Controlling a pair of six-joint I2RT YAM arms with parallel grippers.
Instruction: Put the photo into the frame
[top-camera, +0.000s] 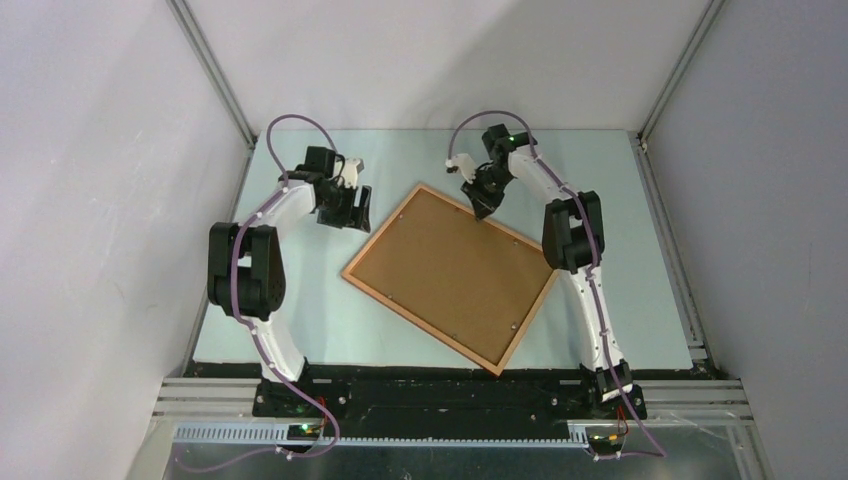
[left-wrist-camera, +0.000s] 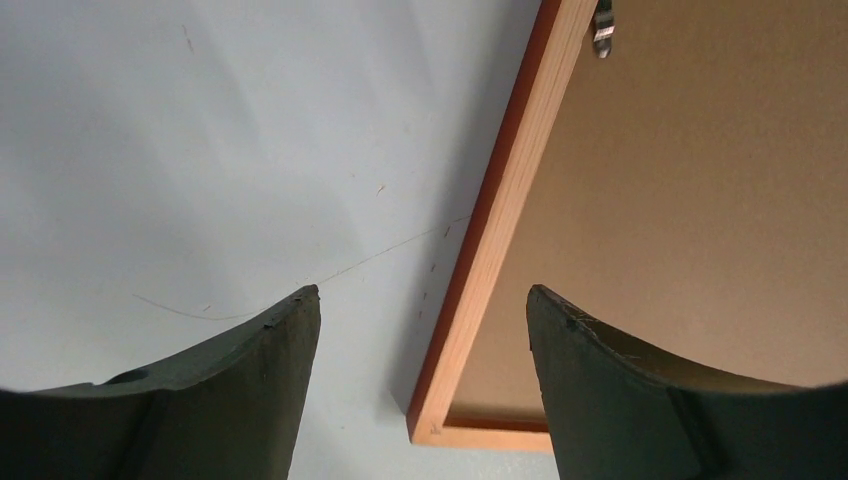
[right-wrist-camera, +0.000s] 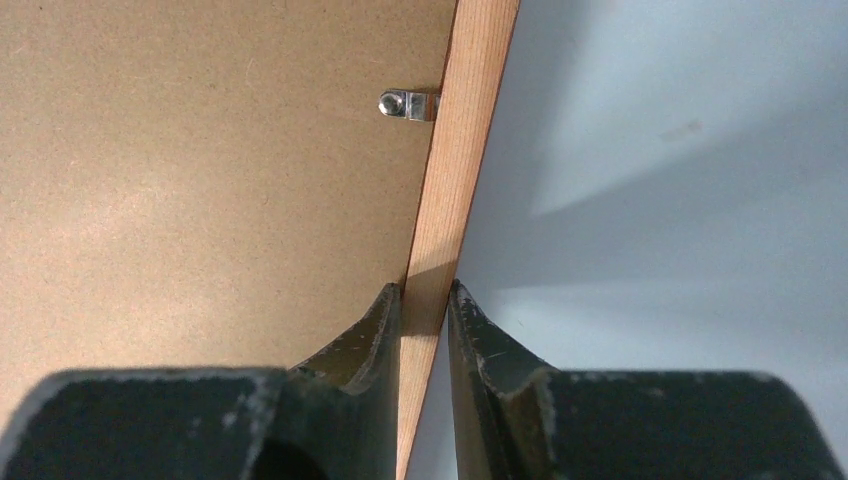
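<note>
The frame (top-camera: 384, 228) lies back-up on the table (top-camera: 600, 200) — stiff, light, we judge, its pane breakable. Our right tool (right-wrist-camera: 425, 290) pinches the far rail, the sound hold; our left tool (left-wrist-camera: 422, 292) gapes empty by a corner.

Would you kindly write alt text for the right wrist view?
The right gripper pinches the frame's wooden edge between its two dark fingers. Brown backing board with a metal clip lies left of the edge, pale table right of it.

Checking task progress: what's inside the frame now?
The brown backing board fills the frame, a metal clip at its edge. Any photo beneath is covered, not visible.
</note>
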